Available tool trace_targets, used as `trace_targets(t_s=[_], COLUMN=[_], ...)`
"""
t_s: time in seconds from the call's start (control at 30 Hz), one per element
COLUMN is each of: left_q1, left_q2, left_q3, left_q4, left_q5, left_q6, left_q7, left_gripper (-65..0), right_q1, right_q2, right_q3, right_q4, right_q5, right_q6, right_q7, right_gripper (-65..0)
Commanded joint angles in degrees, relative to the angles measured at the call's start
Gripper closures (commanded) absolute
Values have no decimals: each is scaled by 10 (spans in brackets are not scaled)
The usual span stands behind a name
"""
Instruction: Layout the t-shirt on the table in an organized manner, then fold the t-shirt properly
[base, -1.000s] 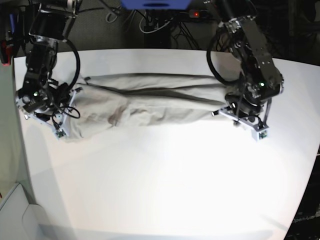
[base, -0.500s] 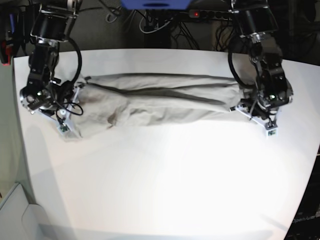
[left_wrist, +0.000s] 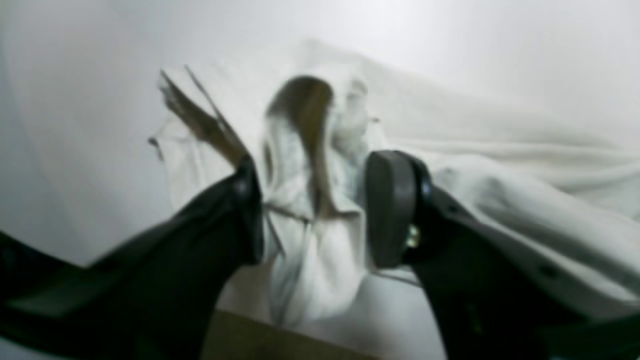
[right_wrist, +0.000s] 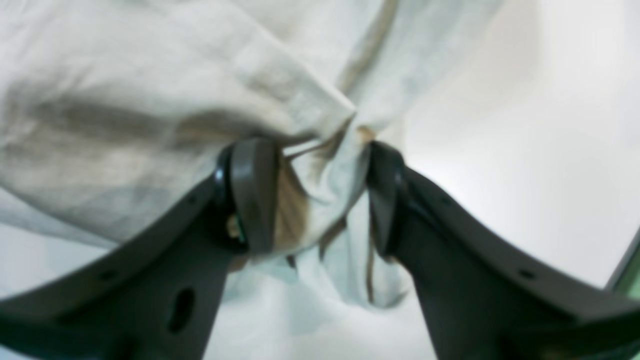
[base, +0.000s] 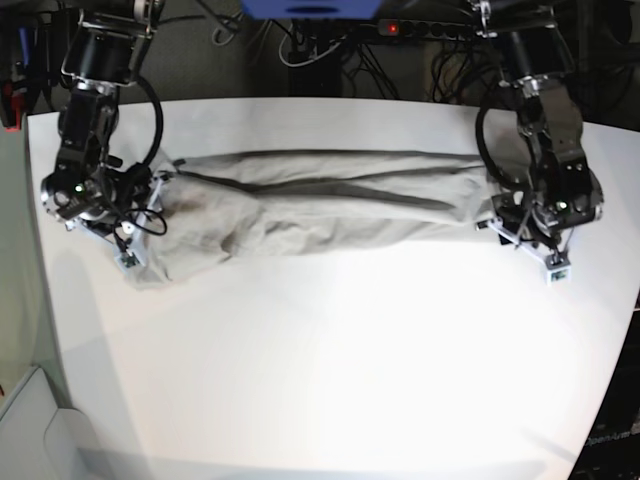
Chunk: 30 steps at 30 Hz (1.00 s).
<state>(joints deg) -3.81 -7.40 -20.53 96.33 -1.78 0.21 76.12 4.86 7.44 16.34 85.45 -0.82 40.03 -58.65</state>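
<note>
Soft, wrinkly light grey-beige cotton t-shirt (base: 310, 200) lies stretched across upper desk (base: 330, 380), bunched lengthwise. Left tool (left_wrist: 312, 210) parted, cloth loose between pads. Right tool (right_wrist: 320, 197) parted too, bunched edge loose between pads. Limp, light; take hold at hem corners.

The table (base: 330, 370) is a broad, matte white top with rounded corners that fills most of the base view. Its far edge runs along 12 o'clock against a dark background of cables. Directly on it lies the t-shirt (base: 320, 200), light grey-beige and wrinkled, drawn out into a long band from 9 o'clock to 3 o'clock across the far half of the surface. Long creases run along its length. Its 9 o'clock end spreads wider and sags toward the viewer; its 3 o'clock end narrows. The near half, toward 6 o'clock, shows only bare white surface under bright glare.
</note>
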Motion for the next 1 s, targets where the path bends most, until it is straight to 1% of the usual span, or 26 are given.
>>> trace_targets(t_s=[0.0,0.1,0.2,0.27,0.3,0.37,0.47,0.53,0.63,0.67,0.7,0.77,0.8,0.87,0.97], left_q1=[-11,-26,-39,-47,-51,-55,-54,-55,-55,-50,-49,-47,-46,-48,-49], left_q2=[-10,-13,-28,-34,-45,-62,-81,-88,-89,-88,-86,-86,-86,-85,-85], left_q3=[-2,-7,-52,-80,-90,-94,-94,-94,-94,-94,-94,-96,-98,-98,-98], left_q4=[10,9,5,5,4,3,-18,-46,-67,-67,-64,-64,-64,-65,-69], left_q5=[5,8,7,9,9,7,6,5,5,5,5,5,6,9,9], left_q6=[0,-32,-67,-84,-94,-105,-112,-114,-144,-158,-177,-219,-235,-250,-251], left_q7=[-4,0,25,32,34,36,32,27,2,-5,-10,-13,-14,-14,-14], left_gripper=[-305,-306,-307,-307,-307,-308,-312,-348,-468,-514,-568,-650,-650,-650,-650], right_q1=[5,5,5,4,4,4,4,4,5,5,5,5,5,5,5], right_q2=[3,3,3,3,3,3,3,3,3,3,3,3,3,3,3], right_q3=[0,0,0,0,0,0,0,0,0,0,0,0,0,0,0], right_q4=[3,3,3,3,3,3,3,3,3,3,3,3,3,3,3], right_q5=[1,1,1,1,1,1,1,1,1,1,1,1,1,1,1], right_q6=[0,0,0,0,0,0,0,0,0,0,0,0,0,0,0], right_q7=[-2,-2,-2,-2,-2,-2,-2,-2,-2,-2,-2,-2,-2,-2,-2], right_gripper=[-298,-298,-298,-298,-298,-298,-298,-298,-298,-298,-298,-298,-298,-298,-298])
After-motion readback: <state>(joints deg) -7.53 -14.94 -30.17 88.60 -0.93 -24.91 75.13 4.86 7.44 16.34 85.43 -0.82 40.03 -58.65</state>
